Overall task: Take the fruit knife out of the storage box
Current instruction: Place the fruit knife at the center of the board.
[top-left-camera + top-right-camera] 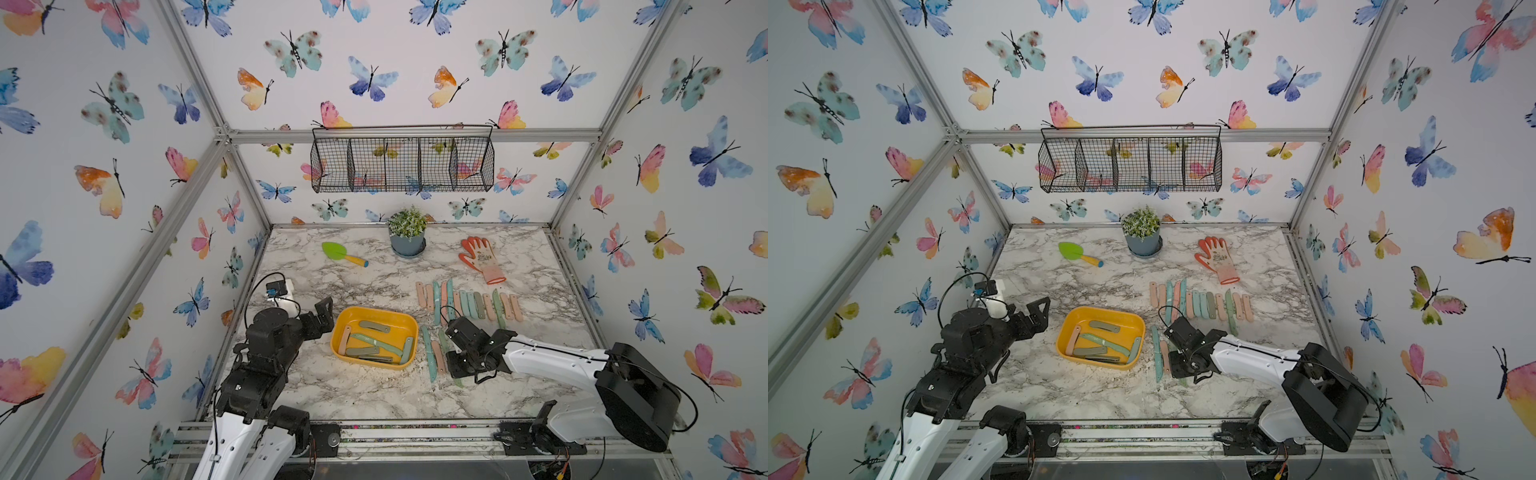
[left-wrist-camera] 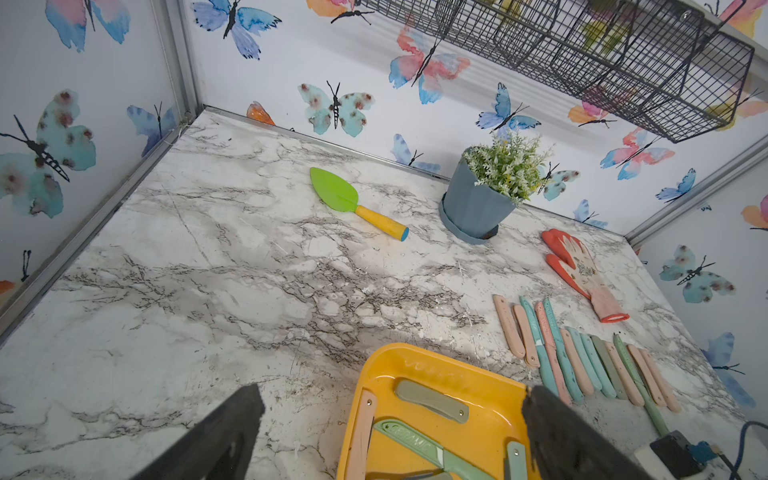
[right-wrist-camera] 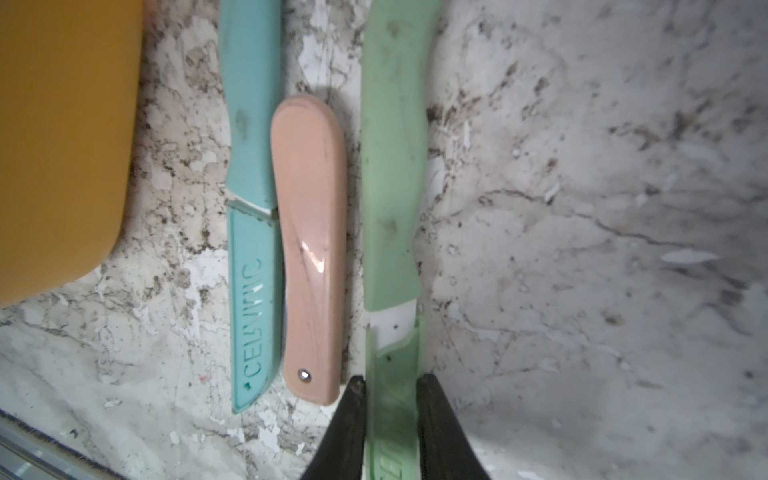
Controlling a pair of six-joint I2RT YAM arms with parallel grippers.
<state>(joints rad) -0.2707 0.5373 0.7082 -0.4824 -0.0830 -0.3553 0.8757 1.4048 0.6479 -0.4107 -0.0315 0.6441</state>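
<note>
The right gripper point(image 3: 392, 380) pinches the green fruit knife point(image 3: 388, 166), apparently lying on the surface point(image 1: 374, 395), just right of the storage box point(image 1: 376, 310) at lower centre; the left gripper point(image 2: 395, 392) gapes wide.

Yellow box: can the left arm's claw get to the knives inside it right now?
Probably yes. The left claw hangs open right beside the yellow box, nothing lies between, and the knives sit uncovered. The right claw grips a green knife outside it.
</note>
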